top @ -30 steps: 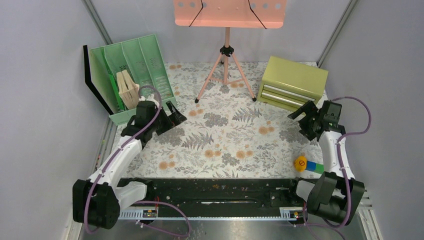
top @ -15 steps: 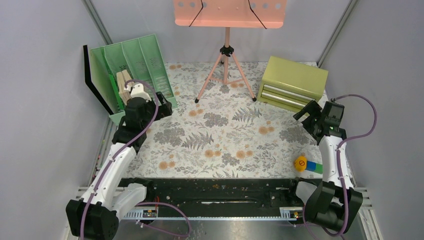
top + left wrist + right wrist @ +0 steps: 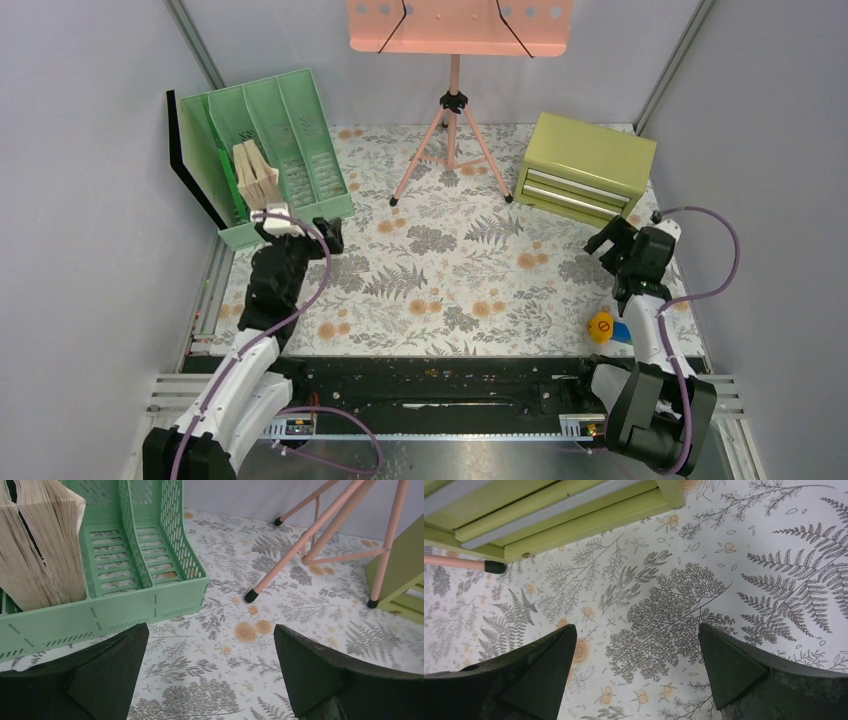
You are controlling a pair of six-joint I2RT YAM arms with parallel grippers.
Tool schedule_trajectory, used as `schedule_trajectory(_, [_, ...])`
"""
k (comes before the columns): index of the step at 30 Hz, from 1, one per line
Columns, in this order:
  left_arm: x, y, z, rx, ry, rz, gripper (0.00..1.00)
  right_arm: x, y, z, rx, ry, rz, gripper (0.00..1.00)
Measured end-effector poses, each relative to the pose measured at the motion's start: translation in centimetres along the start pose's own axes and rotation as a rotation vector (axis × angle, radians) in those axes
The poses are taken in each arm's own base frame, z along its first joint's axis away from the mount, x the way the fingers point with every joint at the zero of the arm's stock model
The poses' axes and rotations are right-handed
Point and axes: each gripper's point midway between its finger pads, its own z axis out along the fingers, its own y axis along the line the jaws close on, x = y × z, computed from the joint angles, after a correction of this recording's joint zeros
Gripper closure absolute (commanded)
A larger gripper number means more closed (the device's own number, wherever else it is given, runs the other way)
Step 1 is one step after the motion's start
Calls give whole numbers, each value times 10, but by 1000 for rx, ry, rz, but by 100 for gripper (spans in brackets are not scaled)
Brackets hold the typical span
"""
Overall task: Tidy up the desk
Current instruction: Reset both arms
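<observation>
The desk [image 3: 450, 270] is the flat top with the fern and orange-flower print. My left gripper [image 3: 324, 237] hovers open over its left part, just in front of the green file organiser [image 3: 285, 130]. In the left wrist view the left gripper [image 3: 210, 630] has its black fingers [image 3: 115, 665] wide apart with only printed surface between them. My right gripper [image 3: 610, 243] is open above the right part, in front of the yellow-green drawer box [image 3: 585, 165]. The right wrist view shows the right gripper [image 3: 636, 627] empty over the fern print.
The organiser holds a stack of worn books [image 3: 255, 175], with a black board [image 3: 188, 155] leaning at its left. A pink music stand [image 3: 455, 100] stands at the back centre, one foot [image 3: 250, 596] near the left gripper. A small yellow, blue and green toy [image 3: 612, 330] lies near the right arm.
Both arms have moved a little. The left gripper swung off the organiser's front; the right gripper sank slightly away from the drawer box. Both stayed open.
</observation>
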Motion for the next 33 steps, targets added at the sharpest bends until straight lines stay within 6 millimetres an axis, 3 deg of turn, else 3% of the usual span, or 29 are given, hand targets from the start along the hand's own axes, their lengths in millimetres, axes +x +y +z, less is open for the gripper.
schedule_trajectory(5, [27,13,-4,-9,-8,82,1,19,-9,10,-26,-45,-27,0])
schedule_trajectory(11, [51,42,-5,-135,20,120,1,18,-10,17,-82,-166,-81,1])
schedule_trajectory(19, [88,58,1,-168,97,194,1,19,-5,37,-124,-176,-110,1])
schedule_trajectory(26, [97,67,15,-186,102,221,1,6,23,37,-234,-242,-154,1])
schedule_trajectory(30, [99,68,27,-137,92,246,1,19,45,36,-317,-249,-226,0])
schedule_trajectory(33, [107,80,36,-142,104,241,1,30,59,37,-360,-236,-296,0])
